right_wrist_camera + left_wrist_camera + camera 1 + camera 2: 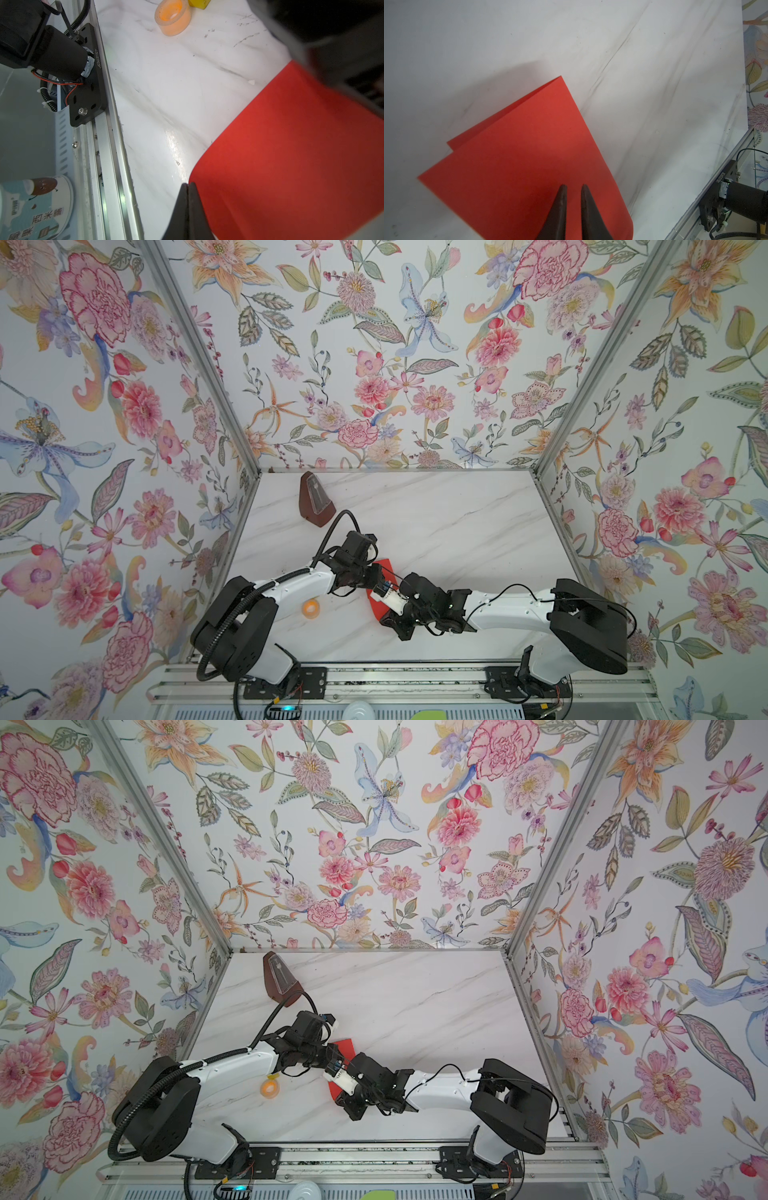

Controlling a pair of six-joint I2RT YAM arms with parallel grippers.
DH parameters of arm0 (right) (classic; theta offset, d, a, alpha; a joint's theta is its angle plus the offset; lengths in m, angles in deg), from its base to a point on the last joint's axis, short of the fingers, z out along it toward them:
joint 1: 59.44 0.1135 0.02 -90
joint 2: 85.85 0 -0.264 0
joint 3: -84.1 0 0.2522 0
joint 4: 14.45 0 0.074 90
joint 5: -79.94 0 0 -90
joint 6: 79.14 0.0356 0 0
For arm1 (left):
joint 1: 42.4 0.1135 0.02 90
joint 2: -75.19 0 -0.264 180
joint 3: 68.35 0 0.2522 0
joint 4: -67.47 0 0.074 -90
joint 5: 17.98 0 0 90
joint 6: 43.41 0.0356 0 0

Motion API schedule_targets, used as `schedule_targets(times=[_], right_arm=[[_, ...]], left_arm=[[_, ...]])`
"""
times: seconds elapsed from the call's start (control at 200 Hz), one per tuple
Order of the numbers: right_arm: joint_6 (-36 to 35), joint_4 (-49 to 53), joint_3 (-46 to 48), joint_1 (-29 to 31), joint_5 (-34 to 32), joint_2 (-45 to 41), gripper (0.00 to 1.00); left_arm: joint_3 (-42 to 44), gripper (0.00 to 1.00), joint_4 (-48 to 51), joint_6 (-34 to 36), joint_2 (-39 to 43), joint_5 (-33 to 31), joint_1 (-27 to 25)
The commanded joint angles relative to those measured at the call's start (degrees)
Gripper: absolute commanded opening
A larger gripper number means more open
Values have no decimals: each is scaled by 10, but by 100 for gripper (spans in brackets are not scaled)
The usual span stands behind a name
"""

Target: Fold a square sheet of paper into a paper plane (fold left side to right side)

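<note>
Centrally, square sheet of paper point(384, 567) point(347, 1046): bright red, lying on the front middle of the bench point(457, 522), where the two arms meet.
Fold state: in the left wrist view the sheet point(529, 166) is doubled over; a strip and a corner of the lower layer show past the upper layer's edge. In the right wrist view its near side point(291, 166) rises in a soft curve and is not pressed flat.
Left gripper point(573, 187): poised over the upper layer, jaws a narrow slit apart, only red paper showing through the slit.
Right gripper point(188, 185): jaws pressed together, tips touching the curved edge of the sheet; whether paper is nipped between them cannot be told.
Obstruction: in both top views the two wrists cover the middle of the sheet, leaving only its far end and a near strip visible.
Orange roll point(311, 608) point(269, 1088) point(172, 17): translucent ring, well to the left of the sheet, near the left arm.
Yellow block point(199, 3): just beside the roll, mostly cut off.
Metronome point(316, 502) point(282, 979): dark brown pyramid, far left of the bench, well apart from the sheet.
Printed cup point(37, 207): off the bench, beyond the front rail; its inside is not visible.
</note>
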Motion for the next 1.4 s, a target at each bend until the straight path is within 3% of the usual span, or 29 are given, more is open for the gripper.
schedule_targets(times=[0.0, 0.35, 0.966, 1.396], right_arm=[[18, -3, -10, -4, -3, -11, 0], [26, -27, -13, -49, 10, 16, 0], [16, 7, -42, -128, -21, 54, 0], [9, 21, -41, -144, -25, 72, 0]], left_arm=[[-14, 16, -8, 22, -14, 21, 0], [-19, 12, -22, 48, -102, 24, 1], [-3, 9, -29, 59, -105, 29, 1], [-2, 9, -33, 61, -107, 31, 1]])
